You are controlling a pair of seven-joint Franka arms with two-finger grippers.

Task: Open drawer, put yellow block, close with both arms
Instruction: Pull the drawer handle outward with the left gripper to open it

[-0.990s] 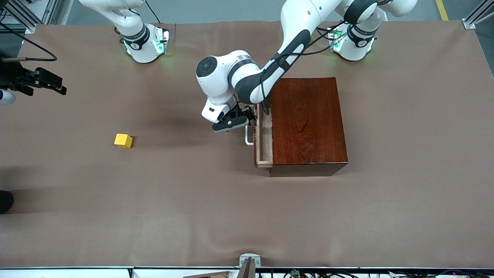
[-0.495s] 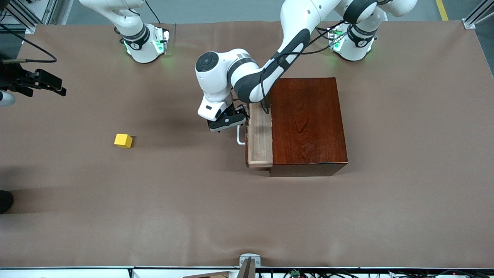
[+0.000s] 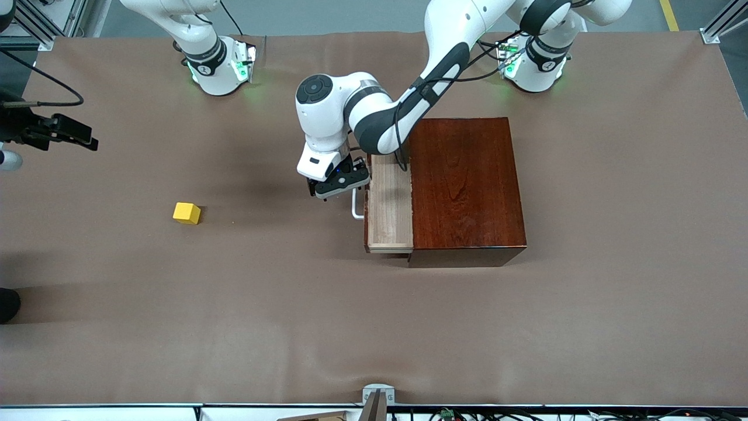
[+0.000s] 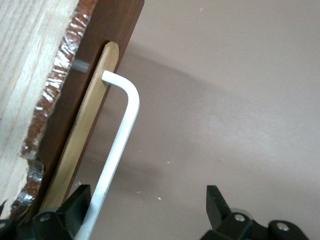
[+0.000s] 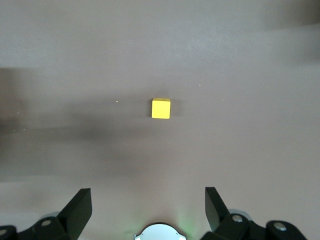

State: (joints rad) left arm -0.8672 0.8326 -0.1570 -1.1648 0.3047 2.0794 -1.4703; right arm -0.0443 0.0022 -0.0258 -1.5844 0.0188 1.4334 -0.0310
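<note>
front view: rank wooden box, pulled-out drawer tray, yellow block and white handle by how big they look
1. wooden box
2. drawer tray
3. yellow block and white handle: look similar, handle partly hidden by the left gripper, so unranked

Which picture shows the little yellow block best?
The right wrist view: the yellow block sits alone mid-picture on the brown table, unblocked. The front view shows it small, toward the right arm's end. The left wrist view misses it.
</note>
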